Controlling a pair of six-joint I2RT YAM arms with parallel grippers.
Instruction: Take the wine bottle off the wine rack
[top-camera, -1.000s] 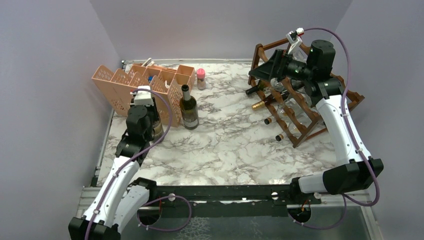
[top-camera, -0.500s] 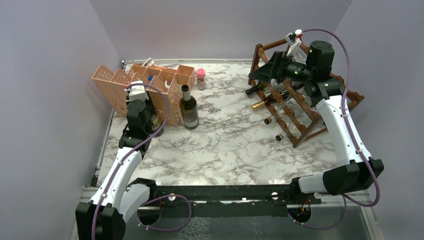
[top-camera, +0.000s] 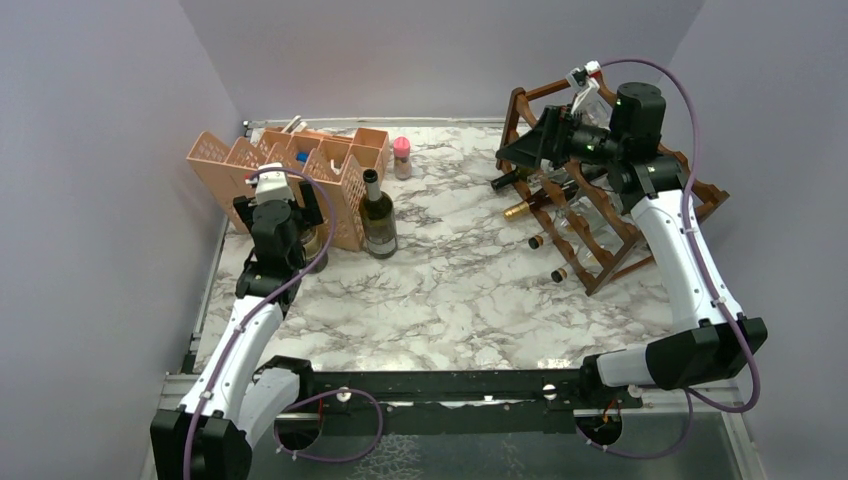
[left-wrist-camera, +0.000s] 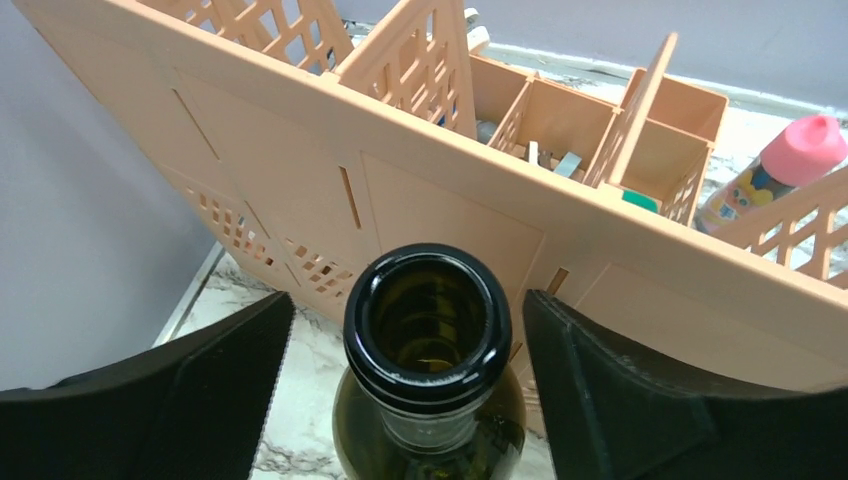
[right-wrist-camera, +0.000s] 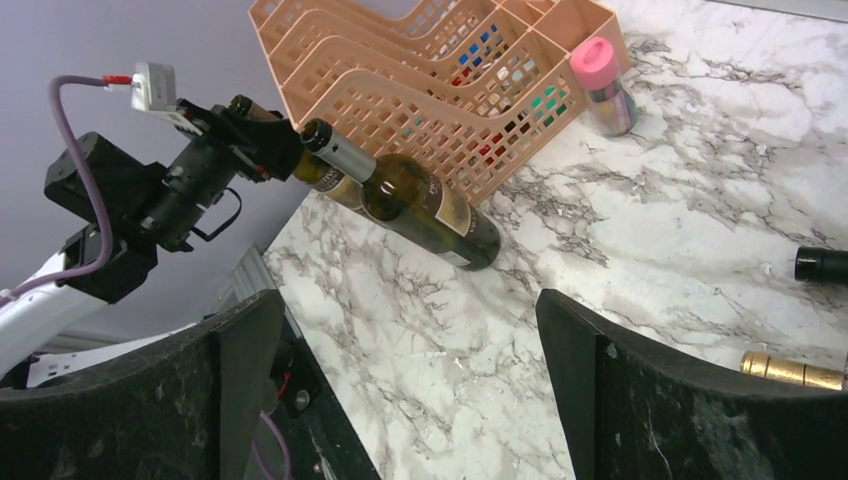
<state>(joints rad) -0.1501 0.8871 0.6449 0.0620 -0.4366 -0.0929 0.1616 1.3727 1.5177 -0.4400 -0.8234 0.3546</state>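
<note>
The dark wooden wine rack (top-camera: 610, 225) stands at the back right, with several wine bottles lying in it. Their necks (top-camera: 518, 210) stick out to the left. My right gripper (top-camera: 515, 155) (right-wrist-camera: 408, 300) hovers open over the rack's left end, holding nothing. An open olive-green wine bottle (left-wrist-camera: 427, 335) (top-camera: 317, 243) stands upright by the peach organiser (top-camera: 300, 170). My left gripper (top-camera: 278, 215) (left-wrist-camera: 408, 330) is open around its neck, with a gap on both sides. A second, labelled wine bottle (top-camera: 377, 215) (right-wrist-camera: 420, 205) stands to its right.
A small pink-capped bottle (top-camera: 402, 157) stands behind the organiser's right end. The left wall is close to my left arm. A black neck (right-wrist-camera: 820, 263) and a gold-foiled neck (right-wrist-camera: 790, 368) show at the right edge of the right wrist view.
My left gripper has gone from shut to open, letting go of the olive-green bottle's neck; the bottle stays standing. The right arm has hardly moved.
</note>
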